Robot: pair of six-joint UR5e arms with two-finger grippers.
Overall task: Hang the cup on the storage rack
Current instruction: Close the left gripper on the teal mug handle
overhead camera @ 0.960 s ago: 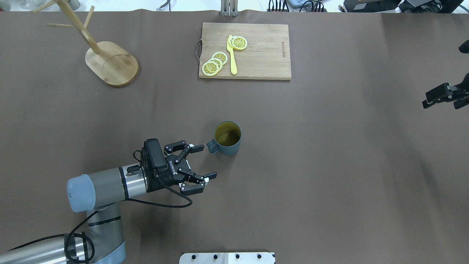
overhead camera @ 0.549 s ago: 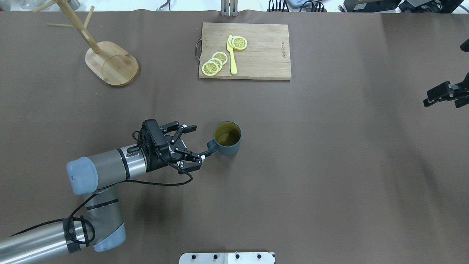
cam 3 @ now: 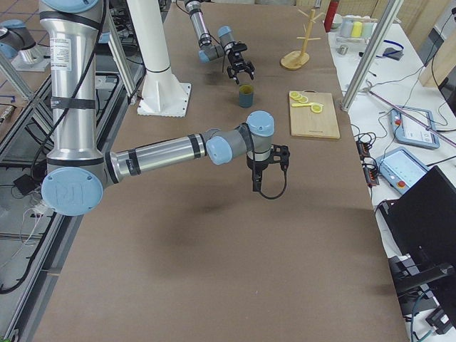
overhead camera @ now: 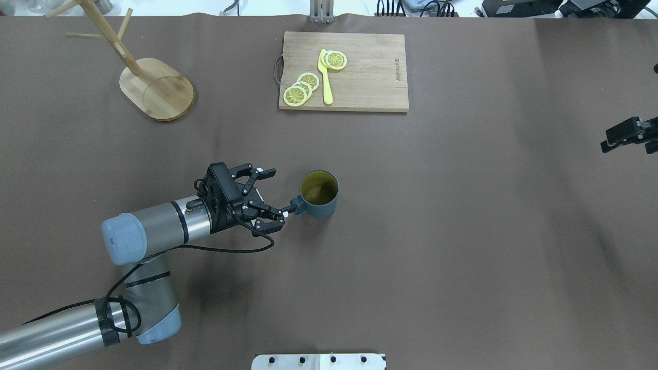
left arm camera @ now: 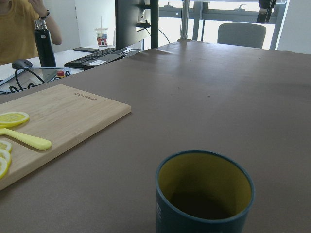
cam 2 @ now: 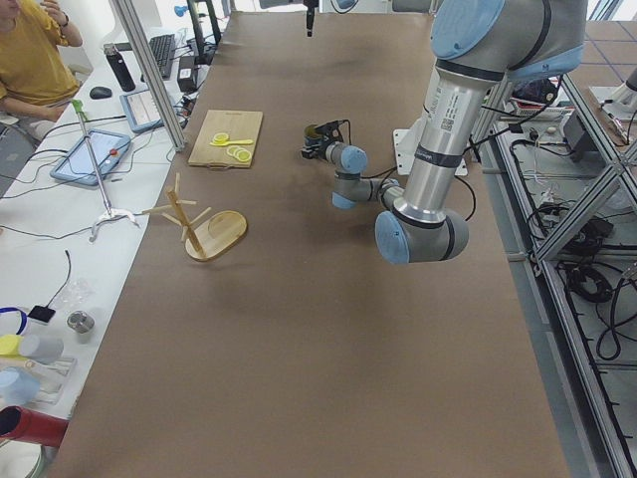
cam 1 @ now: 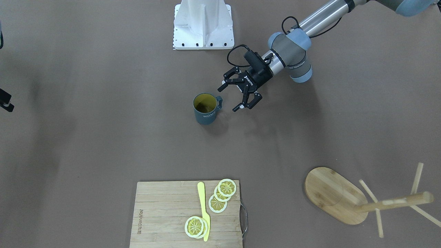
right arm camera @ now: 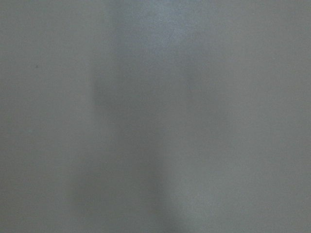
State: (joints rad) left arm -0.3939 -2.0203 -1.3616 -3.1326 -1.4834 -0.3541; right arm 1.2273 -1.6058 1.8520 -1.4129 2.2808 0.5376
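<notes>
A: From across the table?
B: Reach-in stage, judging by the pose. Dark blue-grey smooth cup (cam 1: 205, 112), ceramic by the look, white "HOME" lettering, upright mid-way across the matte brown table cover (cam 1: 103, 144). Left gripper (cam 1: 227, 99) just beside the loop handle (cam 1: 219, 102), jaws spread wide, holding nothing.
A: From overhead?
B: One fingertip (overhead camera: 283, 211) at the handle, touching or just short, cannot tell. Light bamboo storage rack (overhead camera: 157, 88) with oval flat base, round post and thin angled pegs, well apart at the far left. Right gripper (overhead camera: 624, 136) at the edge, jaws impossible to judge.
A: Side views?
B: Too small to add anything.
A: Wrist cameras?
B: Left: smooth yellow-olive interior and thin round rim, close below the lens. Right: only blur.
A: Next?
B: Probably closing firmly on the handle, likely glazed and slippery, then lifting and carrying across to thread the loop over a peg.
</notes>
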